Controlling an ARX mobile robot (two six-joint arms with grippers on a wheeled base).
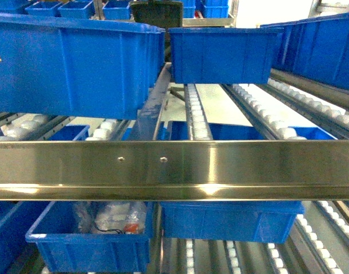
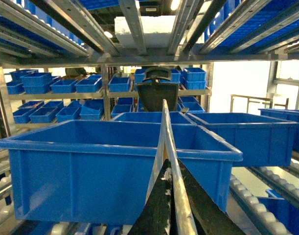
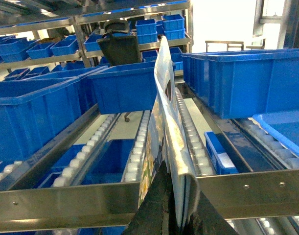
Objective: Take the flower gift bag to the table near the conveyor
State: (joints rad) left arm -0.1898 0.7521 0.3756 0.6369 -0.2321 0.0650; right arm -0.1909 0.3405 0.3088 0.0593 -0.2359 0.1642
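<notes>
A: What did the head view show?

B: The sloping steel roller conveyor (image 1: 197,114) and blue plastic bins (image 1: 225,54); no bag that I could pick out.

A: The left wrist?

B: The left pincer (image 2: 170,208) was closed and empty above the rollers.

A: The right?

B: Nor did the right pincer (image 3: 174,215) hold the bag (light, crushable, I judged; best held by its edge).

1. Left gripper (image 2: 170,205): its pale fingers (image 2: 156,208) rise from the bottom edge of the left wrist view, closed together with nothing between them.
2. Right gripper (image 3: 181,210): its pale fingers (image 3: 154,208) rise from the bottom edge of the right wrist view, closed with nothing between them.
3. Neither arm shows clearly in the head view.
</notes>
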